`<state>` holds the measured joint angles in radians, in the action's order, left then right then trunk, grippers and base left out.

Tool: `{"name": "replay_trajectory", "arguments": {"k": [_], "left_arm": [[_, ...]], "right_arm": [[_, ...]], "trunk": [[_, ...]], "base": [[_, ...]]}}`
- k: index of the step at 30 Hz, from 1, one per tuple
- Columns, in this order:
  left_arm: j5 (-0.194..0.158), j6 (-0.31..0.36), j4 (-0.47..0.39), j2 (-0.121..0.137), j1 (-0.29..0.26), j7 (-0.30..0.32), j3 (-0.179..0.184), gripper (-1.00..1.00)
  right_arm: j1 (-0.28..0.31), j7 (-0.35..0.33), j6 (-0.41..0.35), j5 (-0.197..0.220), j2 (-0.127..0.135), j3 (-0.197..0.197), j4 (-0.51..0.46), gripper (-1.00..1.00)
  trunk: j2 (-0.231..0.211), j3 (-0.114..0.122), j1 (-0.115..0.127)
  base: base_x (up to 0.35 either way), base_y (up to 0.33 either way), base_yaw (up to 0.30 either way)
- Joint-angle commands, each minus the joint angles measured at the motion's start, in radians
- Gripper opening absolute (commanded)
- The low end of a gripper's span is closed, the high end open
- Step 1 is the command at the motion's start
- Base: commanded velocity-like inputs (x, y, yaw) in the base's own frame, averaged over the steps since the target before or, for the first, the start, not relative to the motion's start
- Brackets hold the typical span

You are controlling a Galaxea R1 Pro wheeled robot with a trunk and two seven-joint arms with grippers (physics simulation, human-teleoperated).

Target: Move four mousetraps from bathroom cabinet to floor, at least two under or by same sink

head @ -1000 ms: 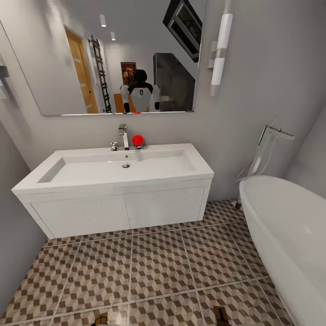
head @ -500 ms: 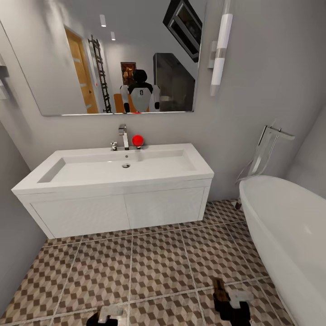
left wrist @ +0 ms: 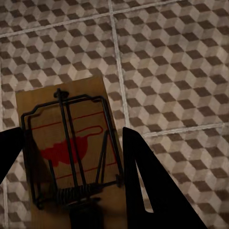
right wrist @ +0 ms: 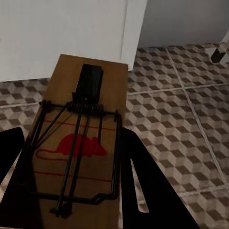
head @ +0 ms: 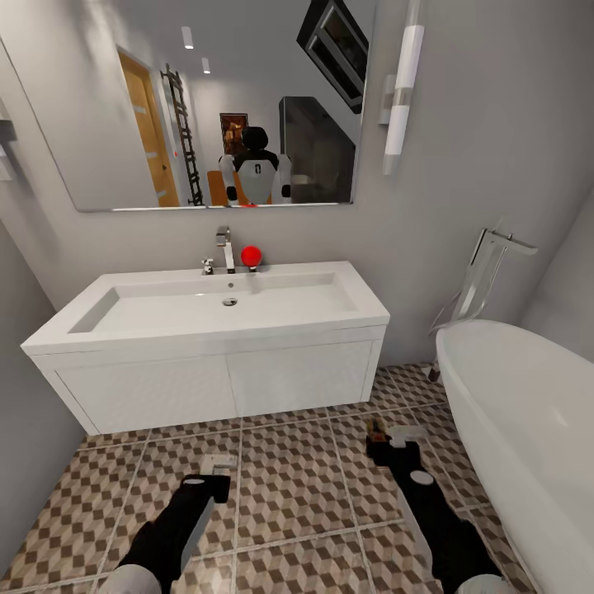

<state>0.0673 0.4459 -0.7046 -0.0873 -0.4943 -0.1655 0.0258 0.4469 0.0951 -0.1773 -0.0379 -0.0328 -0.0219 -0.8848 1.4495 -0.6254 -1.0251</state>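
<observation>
White and broad, the sink [head: 206, 318] stood ahead of both arms over the bathroom floor [head: 289, 478]. The right gripper [head: 388, 437] clasped one mousetrap [right wrist: 78, 143], the left gripper [head: 216, 466] another mousetrap [left wrist: 67, 148]. Delivery was under way; next, I judged, lowering each beside the vanity.
</observation>
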Motion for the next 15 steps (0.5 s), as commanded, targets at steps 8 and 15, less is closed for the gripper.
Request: {"name": "replay_trajectory", "arguments": {"k": [8, 15], "left_arm": [[0.008, -0.313, 0.192, 0.005, -0.016, 0.000, 0.003, -1.00], [0.009, -0.391, 0.216, 0.007, -0.017, 0.009, 0.006, -1.00]], "right_arm": [[0.018, 0.007, -0.005, -0.006, -0.013, -0.067, 0.005, -1.00], [0.019, 0.007, 0.014, -0.007, -0.016, -0.099, 0.004, -1.00]], "trunk": [[0.001, -0.001, 0.000], [0.001, -0.001, 0.000]], "base": [[0.000, 0.000, 0.000], [0.000, 0.000, 0.000]]}}
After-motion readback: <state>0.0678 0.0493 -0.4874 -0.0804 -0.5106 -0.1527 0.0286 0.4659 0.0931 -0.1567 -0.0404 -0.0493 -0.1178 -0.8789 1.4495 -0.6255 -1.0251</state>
